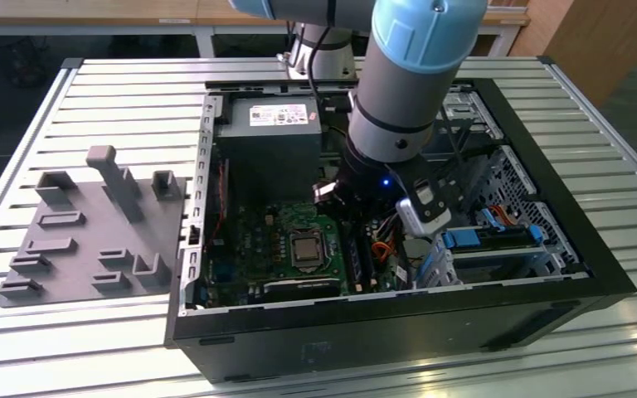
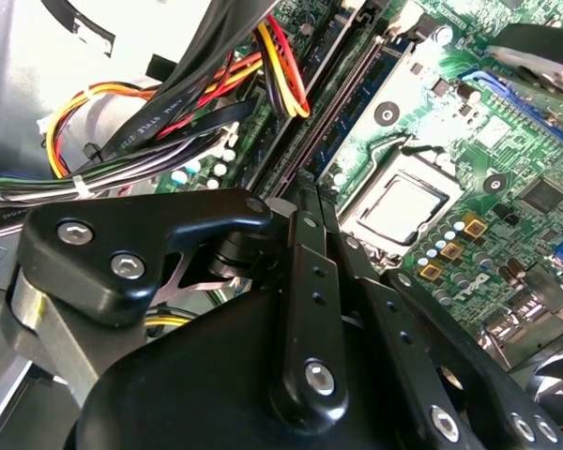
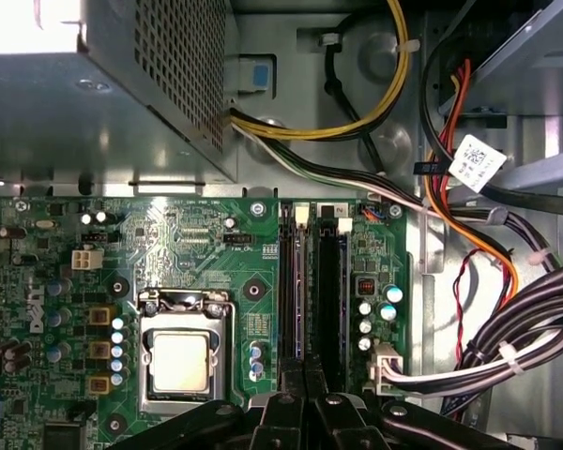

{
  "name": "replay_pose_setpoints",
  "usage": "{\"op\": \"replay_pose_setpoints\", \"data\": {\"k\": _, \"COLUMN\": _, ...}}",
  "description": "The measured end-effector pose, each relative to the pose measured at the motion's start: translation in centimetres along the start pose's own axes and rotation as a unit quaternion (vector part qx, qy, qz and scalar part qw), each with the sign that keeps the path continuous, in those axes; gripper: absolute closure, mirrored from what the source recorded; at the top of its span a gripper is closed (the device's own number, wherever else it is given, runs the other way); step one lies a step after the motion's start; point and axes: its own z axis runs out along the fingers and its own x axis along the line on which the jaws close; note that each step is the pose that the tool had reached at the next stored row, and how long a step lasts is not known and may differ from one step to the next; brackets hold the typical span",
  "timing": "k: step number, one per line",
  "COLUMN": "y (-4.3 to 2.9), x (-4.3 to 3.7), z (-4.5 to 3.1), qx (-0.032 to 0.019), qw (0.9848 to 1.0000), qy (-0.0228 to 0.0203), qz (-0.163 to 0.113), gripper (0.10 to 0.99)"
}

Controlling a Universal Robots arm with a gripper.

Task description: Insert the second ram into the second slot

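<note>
In the exterior view we are seeing the arm reaching down into the open computer case (image 1: pixel 584 274), with the gripper (image 1: pixel 354 199) low over the motherboard (image 1: pixel 263 240) beside the black slots (image 1: pixel 354 261); a grey fixture plate (image 1: pixel 86 240) is lying on the table at the exterior view's left. In the second wrist view the gripper (image 2: pixel 305 192) is showing its fingers drawn together just above the slots (image 2: pixel 342 94), near the CPU socket (image 2: pixel 394 208). In the first wrist view the fingers (image 3: pixel 291 375) are sitting closed over the slots (image 3: pixel 311 291); the second ram is not clamped between them, but we cannot tell whether it is already seated.
</note>
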Motion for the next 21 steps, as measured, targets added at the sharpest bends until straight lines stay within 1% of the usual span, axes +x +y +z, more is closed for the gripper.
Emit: {"op": "replay_pose_setpoints", "data": {"k": 21, "y": -0.04, "x": 0.00, "z": 0.14, "qx": -0.0001, "qw": 1.0000, "qy": 0.0000, "qz": 0.004, "gripper": 0.969}}
